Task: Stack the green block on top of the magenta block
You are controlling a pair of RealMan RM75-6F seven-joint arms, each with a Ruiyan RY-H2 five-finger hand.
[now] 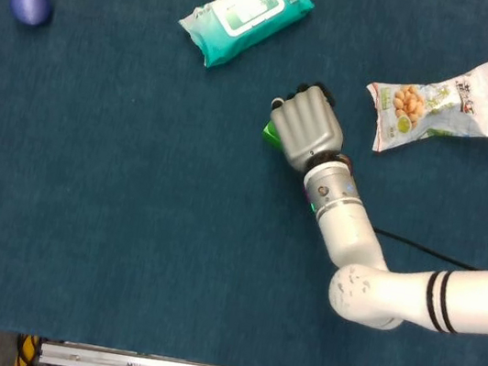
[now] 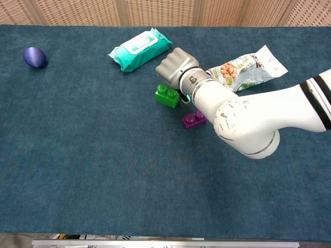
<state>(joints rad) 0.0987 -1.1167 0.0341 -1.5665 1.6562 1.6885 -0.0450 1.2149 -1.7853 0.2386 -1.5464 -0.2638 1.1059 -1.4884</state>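
Right hand (image 2: 176, 65) is hovering above the table (image 2: 103, 165), fingers curled in toward the palm, gripping nothing that shows. Green block (image 2: 167, 96) is sitting on the blue cloth just below and beside that hand, studs up; in the head view only a sliver of it is peeking out at the hand's left edge. Magenta block (image 2: 193, 119) is lying near the green one, apart from it, partly tucked under the white forearm. Teal wipes pack (image 1: 246, 14) is lying sealed toward the back. Snack bag (image 1: 440, 105) is lying flat at right, contents hidden. Blue egg-shaped thing (image 1: 31, 4) is sitting far left. Left hand is out of view.
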